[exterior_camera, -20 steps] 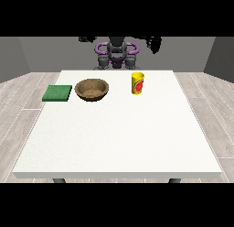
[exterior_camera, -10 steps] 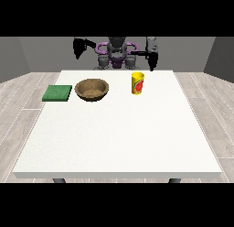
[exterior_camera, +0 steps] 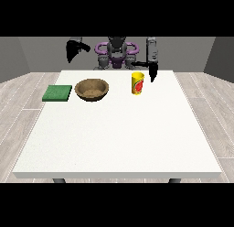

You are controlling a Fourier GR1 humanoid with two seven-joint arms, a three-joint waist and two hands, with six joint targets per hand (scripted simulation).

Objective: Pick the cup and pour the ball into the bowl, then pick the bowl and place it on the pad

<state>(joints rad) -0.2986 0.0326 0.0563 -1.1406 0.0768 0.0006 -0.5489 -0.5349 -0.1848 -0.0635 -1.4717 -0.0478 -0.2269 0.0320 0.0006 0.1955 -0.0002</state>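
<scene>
The cup (exterior_camera: 137,83) is left ungrasped on the table (exterior_camera: 119,134); the hand (exterior_camera: 152,73) at the view's right is hung just beside it, seemingly for a side grasp; whether its fingers are open cannot be told.

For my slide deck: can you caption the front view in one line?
Robot hand at the view's right hangs beside the yellow cup; brown wooden bowl and green square pad wait on the white table.

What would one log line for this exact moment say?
phase: reaching | hand at the view's right: beside yellow cup, apart | hand at the view's left: raised | bowl: on table, beside green pad
</scene>
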